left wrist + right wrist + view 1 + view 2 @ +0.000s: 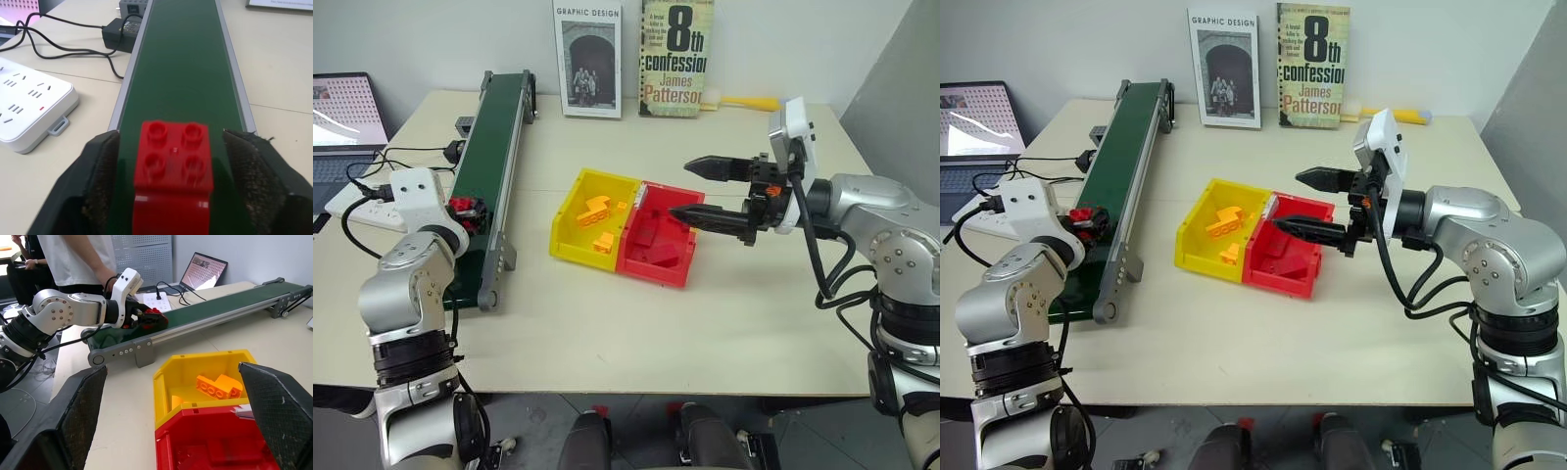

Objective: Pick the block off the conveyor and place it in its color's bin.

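Two books (587,59) propped against white wall behind beige desk (705,323); laptop (342,122) left. Left claw (171,191) straddles block (173,166), fingers apart; right claw (690,188) spread.

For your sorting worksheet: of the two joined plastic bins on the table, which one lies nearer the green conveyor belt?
The yellow plastic bin, holding orange bricks; its red twin sits on the side away from the conveyor.

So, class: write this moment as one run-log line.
stage: pick | block: on conveyor, between left pincer fingers, gaps either side | right pincer: open above red bin | bin: block not yet in
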{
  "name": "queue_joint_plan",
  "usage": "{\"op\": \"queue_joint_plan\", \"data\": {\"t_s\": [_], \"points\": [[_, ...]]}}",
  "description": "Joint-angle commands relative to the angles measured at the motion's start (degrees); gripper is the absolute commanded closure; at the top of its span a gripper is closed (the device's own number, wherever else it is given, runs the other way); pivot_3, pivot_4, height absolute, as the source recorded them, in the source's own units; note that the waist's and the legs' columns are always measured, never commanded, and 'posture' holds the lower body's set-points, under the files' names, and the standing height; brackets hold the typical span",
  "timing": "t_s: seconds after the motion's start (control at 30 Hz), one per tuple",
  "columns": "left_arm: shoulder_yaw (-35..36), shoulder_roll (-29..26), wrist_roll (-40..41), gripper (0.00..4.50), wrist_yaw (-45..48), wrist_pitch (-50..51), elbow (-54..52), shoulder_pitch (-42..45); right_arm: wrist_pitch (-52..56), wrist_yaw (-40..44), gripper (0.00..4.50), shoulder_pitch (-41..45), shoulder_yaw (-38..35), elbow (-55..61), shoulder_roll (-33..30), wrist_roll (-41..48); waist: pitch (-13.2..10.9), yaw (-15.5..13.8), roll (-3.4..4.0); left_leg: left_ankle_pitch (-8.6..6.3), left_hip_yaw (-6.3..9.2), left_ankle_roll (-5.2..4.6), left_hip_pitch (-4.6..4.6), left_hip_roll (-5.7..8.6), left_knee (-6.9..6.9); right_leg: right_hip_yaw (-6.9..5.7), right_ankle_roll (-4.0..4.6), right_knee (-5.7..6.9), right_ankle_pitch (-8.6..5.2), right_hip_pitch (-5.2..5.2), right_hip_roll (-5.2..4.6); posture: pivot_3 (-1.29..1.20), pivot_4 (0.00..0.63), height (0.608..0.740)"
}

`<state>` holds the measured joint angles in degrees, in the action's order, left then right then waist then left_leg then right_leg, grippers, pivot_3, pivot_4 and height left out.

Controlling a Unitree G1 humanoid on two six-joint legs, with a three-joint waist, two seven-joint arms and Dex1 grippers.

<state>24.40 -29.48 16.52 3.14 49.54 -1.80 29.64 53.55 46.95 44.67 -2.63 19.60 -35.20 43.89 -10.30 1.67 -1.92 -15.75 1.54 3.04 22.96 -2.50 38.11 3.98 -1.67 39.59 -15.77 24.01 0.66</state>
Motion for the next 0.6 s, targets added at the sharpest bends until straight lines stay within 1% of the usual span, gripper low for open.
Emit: {"op": "queue_joint_plan", "data": {"t_s": [0.03, 0.07, 0.1, 0.23, 0.3, 0.4, 0.5, 0.6], "points": [[0.56, -0.41, 0.64, 1.94, -0.40, 1.89, -3.93, 1.20, -2.03, -0.44, 0.00, 1.49, -0.94, 0.15, -0.29, -0.43, 0.00, 0.00, 0.00, 0.00, -0.01, 0.00, 0.00, 0.00, 0.00, 0.00, 0.00, 0.00, 0.00, 0.00, 0.00, 0.00, 0.150, 0.740], [0.58, -0.48, 0.86, 2.07, -0.39, 2.50, -4.38, 1.69, -2.05, -0.55, 0.00, 1.38, -1.01, 0.25, -0.33, -0.31, 0.00, 0.00, 0.00, 0.00, -0.01, 0.00, 0.00, 0.00, 0.00, 0.00, 0.00, 0.00, 0.00, 0.00, 0.00, 0.00, 0.150, 0.740], [0.60, -0.57, 1.10, 2.37, -0.29, 2.91, -4.63, 2.24, -2.09, -0.62, 0.00, 1.24, -1.07, 0.37, -0.43, -0.25, 0.00, 0.00, 0.00, 0.00, -0.01, 0.00, -0.01, 0.00, 0.00, 0.00, 0.00, 0.01, 0.00, 0.00, 0.00, 0.00, 0.150, 0.740], [0.37, -1.08, 1.54, 2.98, 0.47, 3.25, -4.35, 4.14, -2.34, -1.03, 0.00, 0.68, -0.91, 0.97, -1.10, -0.68, 0.00, 0.00, 0.00, 0.00, 0.00, 0.00, 0.01, 0.00, 0.00, 0.00, 0.00, 0.00, 0.00, 0.00, 0.00, 0.00, 0.150, 0.740], [0.08, -1.25, 1.96, 2.98, 1.09, 3.26, -3.62, 5.89, -2.55, -1.16, 0.00, 0.31, -0.59, 1.54, -1.98, -1.56, 0.00, -0.01, 0.00, 0.00, 0.00, 0.00, 0.01, 0.01, 0.00, 0.00, 0.00, -0.01, 0.00, 0.00, 0.00, 0.00, 0.150, 0.740], [-2.92, -2.01, 2.95, 2.98, 5.04, 2.97, -2.42, 9.15, -3.11, -1.31, 0.00, -0.34, 0.20, 2.58, -5.22, -4.65, 0.00, -0.12, 0.00, 0.00, 0.01, 0.00, 0.03, 0.02, 0.00, -0.02, 0.00, -0.01, 0.00, 0.00, 0.00, 0.00, 0.150, 0.740], [-9.86, -3.14, 5.24, 2.98, 14.31, 3.16, -3.30, 11.78, -2.41, -0.94, 0.00, -2.17, 0.42, 4.36, -10.27, -7.02, 0.00, -0.40, 0.00, 0.01, 0.02, 0.01, 0.04, 0.05, 0.00, -0.03, 0.00, -0.05, 0.00, -0.01, -0.01, 0.00, 0.150, 0.740], [-17.09, -4.05, 7.62, 2.98, 24.64, 2.59, -3.41, 13.63, -0.23, -0.20, 0.00, -5.42, -1.47, 8.07, -14.48, -5.51, 0.00, -0.34, 0.00, 0.01, 0.00, 0.02, 0.05, 0.08, -0.02, -0.02, 0.00, -0.13, 0.00, -0.01, -0.03, 0.00, 0.150, 0.740]]}}
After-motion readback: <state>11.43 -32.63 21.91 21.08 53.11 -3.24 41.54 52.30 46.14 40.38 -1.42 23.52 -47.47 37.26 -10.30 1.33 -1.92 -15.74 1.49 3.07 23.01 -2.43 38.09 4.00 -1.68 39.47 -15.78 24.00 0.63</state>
